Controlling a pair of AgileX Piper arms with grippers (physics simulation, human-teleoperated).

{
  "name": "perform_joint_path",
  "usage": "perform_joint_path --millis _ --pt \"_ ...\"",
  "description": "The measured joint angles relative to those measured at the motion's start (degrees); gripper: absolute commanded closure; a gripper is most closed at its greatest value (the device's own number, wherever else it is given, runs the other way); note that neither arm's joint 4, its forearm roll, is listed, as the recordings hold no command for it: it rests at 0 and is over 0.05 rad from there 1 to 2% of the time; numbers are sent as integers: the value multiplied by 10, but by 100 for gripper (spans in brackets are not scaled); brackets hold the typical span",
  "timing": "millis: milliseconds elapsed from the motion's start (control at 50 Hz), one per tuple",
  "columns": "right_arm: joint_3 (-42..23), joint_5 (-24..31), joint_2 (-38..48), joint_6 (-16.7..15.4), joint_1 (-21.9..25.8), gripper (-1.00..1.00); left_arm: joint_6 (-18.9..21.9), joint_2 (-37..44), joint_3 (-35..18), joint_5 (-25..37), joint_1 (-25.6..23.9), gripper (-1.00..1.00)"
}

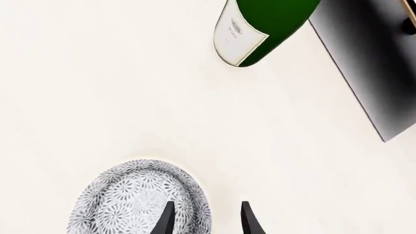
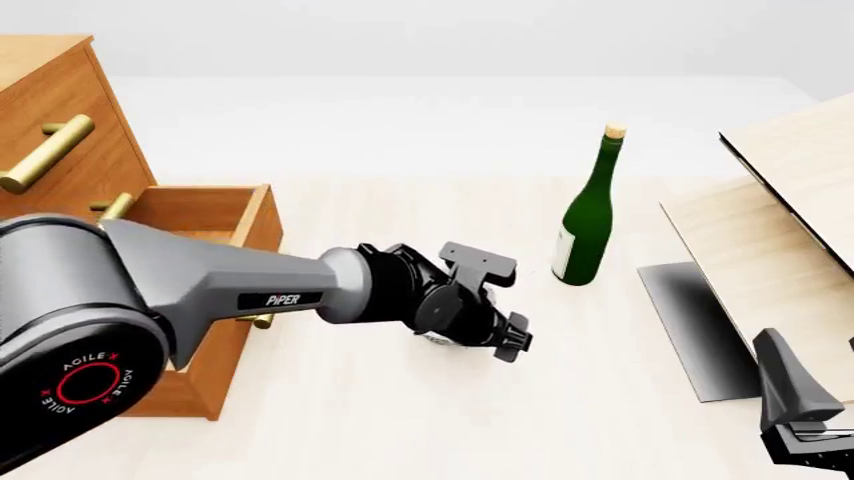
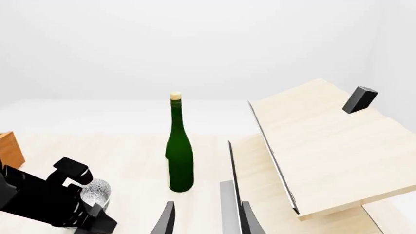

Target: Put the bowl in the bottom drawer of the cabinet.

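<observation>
Bottle (image 2: 585, 222) right of cabinet (image 2: 80, 200).

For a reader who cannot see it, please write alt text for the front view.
The left gripper reaches low over the table, hiding most of the bowl. Behind it, the cabinet has its bottom drawer pulled open, and a green bottle stands upright to the right.

Left arm (image 2: 200, 290): "PiPER" on forearm, "AGILE X" ringing red joint circle. Bottle (image 2: 585, 225) label text illegible.
</observation>
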Motion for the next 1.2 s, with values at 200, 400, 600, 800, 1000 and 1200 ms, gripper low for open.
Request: perform_joint_path --millis 200,400,600,800,1000,1200 --pt "0 0 0 0 0 -100 9 -10 -9 -4 4 100" --pt "0 0 0 0 0 -100 38 -15 -15 0 15 100" --pt "0 0 0 0 0 -100 55 -33 -12 -2 31 100" --pt "0 0 0 0 0 -100 73 -58 -11 1 51 100" --pt "0 0 0 0 0 -100 89 -91 -7 5 61 100" --pt "0 0 0 0 0 -100 96 -130 -1 11 69 100"
